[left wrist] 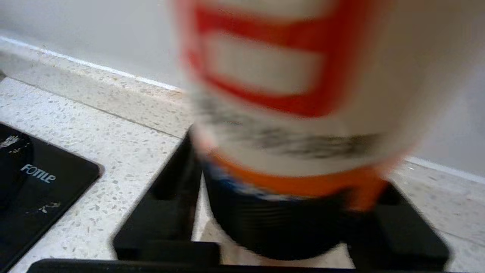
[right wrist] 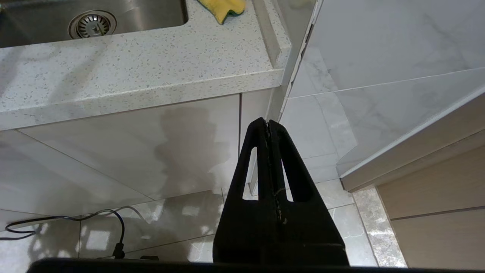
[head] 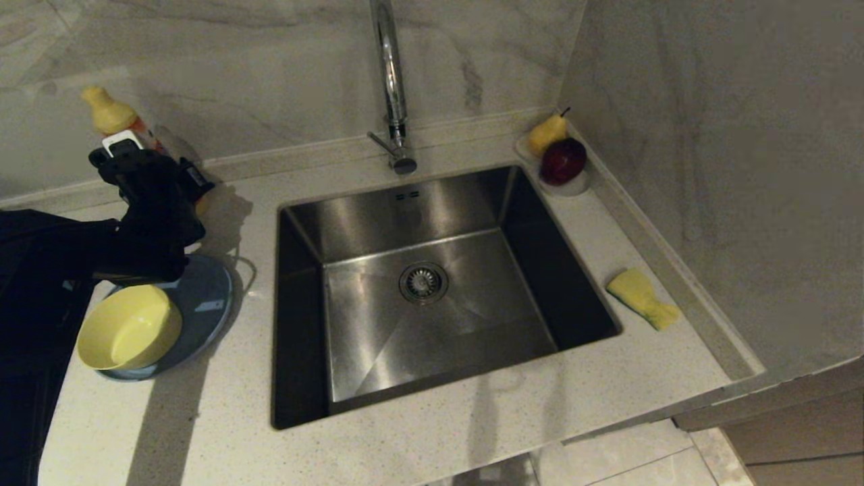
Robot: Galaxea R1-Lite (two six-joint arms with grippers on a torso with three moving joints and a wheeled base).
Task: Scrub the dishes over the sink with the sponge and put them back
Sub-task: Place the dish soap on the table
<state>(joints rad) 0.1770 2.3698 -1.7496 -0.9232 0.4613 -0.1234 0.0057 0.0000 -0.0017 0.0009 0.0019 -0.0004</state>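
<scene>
**Left arm at soap bottle; dishes stacked, sponge unused**

Left arm is reaching toward the back wall, left gripper [left wrist: 280, 227] straddling the orange-and-white soap bottle [left wrist: 288, 113]; grip or gap: cannot tell. Right gripper [right wrist: 268, 127] is hanging below counter level, fingers pressed together. One square brushed-steel sink [head: 432, 202]. One flat blue plate [head: 202, 304] is carrying one round yellow bowl [head: 128, 327]. One squashed yellow sponge [head: 641, 297] is lying right of the sink.
</scene>
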